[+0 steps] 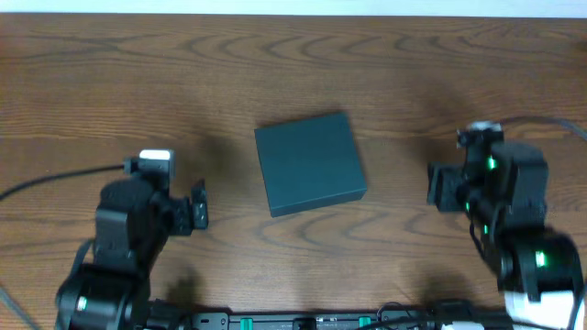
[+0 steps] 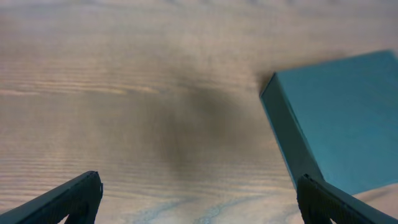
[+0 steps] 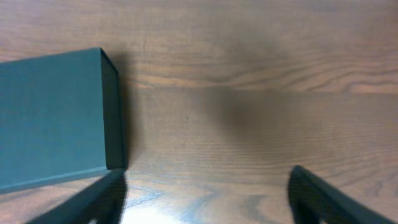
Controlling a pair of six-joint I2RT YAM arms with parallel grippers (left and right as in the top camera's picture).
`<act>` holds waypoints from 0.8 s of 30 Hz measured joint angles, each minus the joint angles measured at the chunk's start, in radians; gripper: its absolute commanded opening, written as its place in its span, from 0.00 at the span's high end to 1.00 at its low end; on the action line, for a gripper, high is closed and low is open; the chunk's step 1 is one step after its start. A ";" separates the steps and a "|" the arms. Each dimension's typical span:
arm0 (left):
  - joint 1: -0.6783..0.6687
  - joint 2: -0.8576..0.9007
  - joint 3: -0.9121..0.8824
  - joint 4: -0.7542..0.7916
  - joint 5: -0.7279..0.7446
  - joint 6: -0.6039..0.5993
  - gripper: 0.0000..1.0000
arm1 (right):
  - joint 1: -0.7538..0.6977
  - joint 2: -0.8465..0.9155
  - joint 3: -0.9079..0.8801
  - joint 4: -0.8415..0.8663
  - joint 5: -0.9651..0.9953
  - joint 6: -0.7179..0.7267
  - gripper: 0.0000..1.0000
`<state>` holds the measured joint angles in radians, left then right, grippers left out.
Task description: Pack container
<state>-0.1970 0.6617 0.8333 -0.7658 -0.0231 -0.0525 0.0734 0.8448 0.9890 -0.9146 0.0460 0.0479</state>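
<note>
The container point(image 1: 309, 163) is a dark teal box with its lid shut, in the middle of the wooden table. It shows at the right in the left wrist view point(image 2: 339, 118) and at the left in the right wrist view point(image 3: 53, 115). My left gripper point(image 1: 199, 205) is open and empty, to the left of the box and a little nearer the front edge; its fingers point(image 2: 199, 199) frame bare wood. My right gripper point(image 1: 438, 186) is open and empty, to the right of the box; its fingers point(image 3: 205, 196) also frame bare wood.
The wooden table point(image 1: 293, 64) fills the view. Cables run to both arms, one at the left point(image 1: 55, 179) and one at the right point(image 1: 550, 124). A dark equipment bar point(image 1: 312, 321) lies along the front edge.
</note>
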 measured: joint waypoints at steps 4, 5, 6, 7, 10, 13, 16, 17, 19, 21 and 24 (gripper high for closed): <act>0.000 -0.124 -0.010 0.007 -0.005 0.000 0.01 | 0.004 -0.169 -0.094 -0.005 0.015 0.014 0.01; 0.000 -0.145 -0.010 0.006 -0.005 0.000 0.01 | 0.004 -0.190 -0.105 -0.011 0.014 0.014 0.01; 0.000 -0.158 -0.010 0.003 -0.007 0.000 0.01 | 0.004 -0.209 -0.113 -0.019 0.015 0.014 0.01; 0.000 -0.167 -0.010 0.002 -0.007 0.000 0.01 | 0.004 -0.224 -0.119 -0.035 0.016 0.014 0.01; 0.000 -0.167 -0.010 -0.013 -0.007 0.000 0.01 | 0.004 -0.240 -0.126 -0.072 0.016 0.014 0.01; 0.000 -0.167 -0.010 -0.017 -0.007 0.000 0.01 | 0.004 -0.239 -0.127 -0.111 0.017 0.014 0.01; 0.000 -0.167 -0.010 -0.018 -0.007 0.000 0.01 | 0.004 -0.239 -0.128 -0.138 0.018 0.014 0.01; 0.000 -0.167 -0.010 -0.018 -0.007 0.000 0.01 | 0.004 -0.239 -0.128 -0.147 0.018 0.014 0.01; 0.000 -0.167 -0.010 -0.018 -0.007 0.000 0.01 | 0.004 -0.239 -0.128 -0.157 0.018 0.014 0.01; 0.000 -0.167 -0.010 -0.018 -0.007 0.000 0.01 | 0.004 -0.239 -0.128 -0.165 0.018 0.014 0.01; 0.000 -0.167 -0.010 -0.018 -0.007 0.000 0.01 | 0.004 -0.239 -0.128 -0.175 0.018 0.014 0.01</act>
<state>-0.1970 0.4950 0.8238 -0.7834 -0.0303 -0.0525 0.0772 0.6056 0.8608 -1.0893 0.0643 0.0616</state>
